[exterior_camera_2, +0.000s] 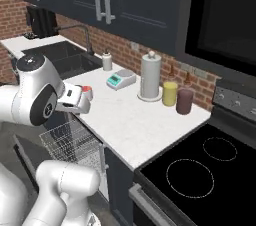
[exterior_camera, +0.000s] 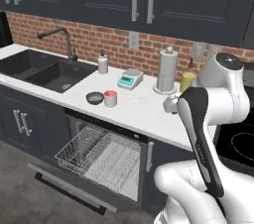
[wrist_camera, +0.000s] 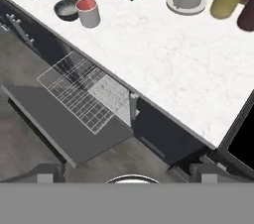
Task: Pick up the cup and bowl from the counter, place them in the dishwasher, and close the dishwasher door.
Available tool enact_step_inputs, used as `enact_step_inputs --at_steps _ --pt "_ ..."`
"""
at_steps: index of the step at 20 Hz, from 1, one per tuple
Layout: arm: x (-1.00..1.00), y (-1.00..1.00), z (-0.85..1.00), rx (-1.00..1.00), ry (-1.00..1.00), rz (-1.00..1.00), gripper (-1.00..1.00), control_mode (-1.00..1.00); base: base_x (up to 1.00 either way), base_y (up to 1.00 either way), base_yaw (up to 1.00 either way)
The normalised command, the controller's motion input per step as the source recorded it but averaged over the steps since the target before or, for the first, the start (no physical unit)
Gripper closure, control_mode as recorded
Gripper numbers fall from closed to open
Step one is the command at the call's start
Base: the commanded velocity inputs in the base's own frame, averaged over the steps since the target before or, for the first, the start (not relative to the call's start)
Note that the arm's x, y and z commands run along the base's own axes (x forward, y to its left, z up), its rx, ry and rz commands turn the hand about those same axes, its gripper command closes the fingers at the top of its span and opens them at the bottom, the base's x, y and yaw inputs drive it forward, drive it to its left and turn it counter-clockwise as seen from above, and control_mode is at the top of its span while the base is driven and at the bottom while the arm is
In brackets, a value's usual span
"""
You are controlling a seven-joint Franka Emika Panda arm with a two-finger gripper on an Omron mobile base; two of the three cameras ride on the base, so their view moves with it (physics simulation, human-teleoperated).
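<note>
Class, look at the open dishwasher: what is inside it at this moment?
Inside the dishwasher, a silvery wire rack is pulled out over the lowered dishwasher door, and it looks empty. The cup and bowl sit on the counter. The cavity behind the rack is hidden.

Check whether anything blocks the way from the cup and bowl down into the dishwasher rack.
Nothing visible does. The cup and bowl sit near the counter edge; below, the dishwasher door lies open and the wire rack is pulled out.

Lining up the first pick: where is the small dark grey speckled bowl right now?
The small dark grey speckled bowl sits on the white marble-look counter near its front edge, touching or nearly touching the white cup with the red-pink inside, above the open dishwasher's wire rack.
</note>
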Motion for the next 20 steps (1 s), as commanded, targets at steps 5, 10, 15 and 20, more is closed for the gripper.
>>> enact_step_inputs --at_steps 5,10,15,20 --pt "0.0 0.0 0.0 0.0 0.0 0.0 -1.0 1.0 0.12 0.02 0.6" --pt "0.0 0.0 0.0 0.0 0.0 0.0 -1.0 1.0 0.46 0.0 0.46" --pt "0.0 0.0 0.0 0.0 0.0 0.0 -1.0 1.0 0.48 -0.02 0.29" --pt "0.0 0.0 0.0 0.0 0.0 0.0 -1.0 1.0 0.6 -0.06 0.24"
